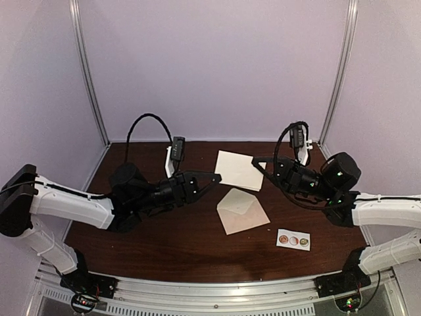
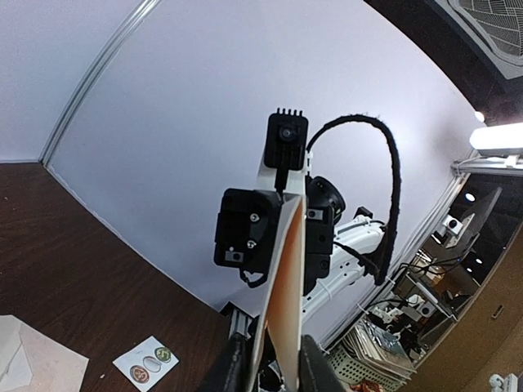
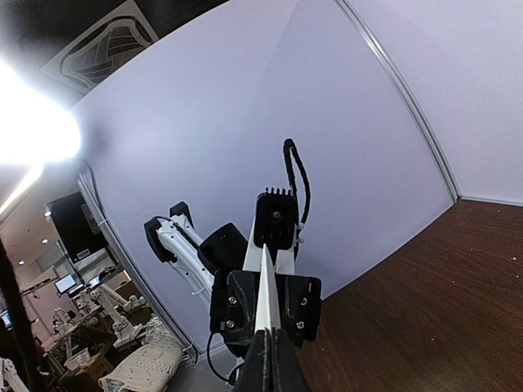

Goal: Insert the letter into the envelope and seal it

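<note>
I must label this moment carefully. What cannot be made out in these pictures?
- Left wrist: small tan paper envelope, cut off at the bottom-left corner.
- Both wrist views: cream paper sheet, nearly edge-on, face unseen.
- Left wrist: grip of the left tool on that sheet, cut by the bottom edge.
- Top view: designs on the white strip of three round stickers, too small.

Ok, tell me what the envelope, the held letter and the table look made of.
Envelope: matte tan-cream paper, likely; a crease outlines its pointed flap.
Letter: thin whitish matte paper; edge-on in the wrist views, a sliver.
Table: dark brown wood or wood-look laminate, faint sheen; grain streaks show.
</note>
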Robot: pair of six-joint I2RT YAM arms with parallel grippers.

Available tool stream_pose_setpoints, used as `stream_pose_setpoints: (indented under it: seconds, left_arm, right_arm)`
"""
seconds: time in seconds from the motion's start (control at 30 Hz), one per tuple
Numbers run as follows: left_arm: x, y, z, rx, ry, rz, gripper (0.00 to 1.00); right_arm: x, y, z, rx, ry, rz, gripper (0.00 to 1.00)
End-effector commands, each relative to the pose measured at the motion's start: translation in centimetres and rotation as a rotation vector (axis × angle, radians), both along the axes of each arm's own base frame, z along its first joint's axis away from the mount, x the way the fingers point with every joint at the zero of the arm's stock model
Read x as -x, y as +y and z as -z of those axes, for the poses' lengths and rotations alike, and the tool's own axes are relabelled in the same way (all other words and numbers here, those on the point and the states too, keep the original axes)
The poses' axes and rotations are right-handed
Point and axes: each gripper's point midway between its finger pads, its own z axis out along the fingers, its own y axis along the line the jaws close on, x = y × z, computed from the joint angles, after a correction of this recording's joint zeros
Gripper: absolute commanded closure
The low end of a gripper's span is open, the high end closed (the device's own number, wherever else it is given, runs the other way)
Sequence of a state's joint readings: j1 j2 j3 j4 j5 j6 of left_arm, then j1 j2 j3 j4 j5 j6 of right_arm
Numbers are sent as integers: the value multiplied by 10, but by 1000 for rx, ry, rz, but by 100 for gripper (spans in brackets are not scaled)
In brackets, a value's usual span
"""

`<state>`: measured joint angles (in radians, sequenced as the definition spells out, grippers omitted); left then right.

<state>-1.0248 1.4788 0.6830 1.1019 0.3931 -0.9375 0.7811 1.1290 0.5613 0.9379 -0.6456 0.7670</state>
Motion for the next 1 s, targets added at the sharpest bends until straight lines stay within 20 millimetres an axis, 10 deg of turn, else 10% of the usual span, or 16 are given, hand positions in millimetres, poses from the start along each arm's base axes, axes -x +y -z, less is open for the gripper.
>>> stream_pose_setpoints:
  seconds: [0.0, 0.13, 0.3, 0.47, 0.97]
  left_arm:
    - [0, -2, -21, 54, -39, -5, 82]
    - [0, -3, -20, 31, -45, -10, 100]
    - [-7, -2, -1, -114, -28, -14, 100]
    - [-10, -5, 33, -389, -78, 55, 100]
    - [19, -5, 57, -634, -236, 330, 100]
  right_arm:
    - [4, -3, -7, -19, -20, 4, 100]
    - [3, -1, -1, 11, -6, 5, 100]
    - [-4, -8, 8, 106, -5, 71, 51]
    - [-20, -15, 30, 315, 0, 136, 32]
    - [21, 12, 70, 575, -12, -244, 45]
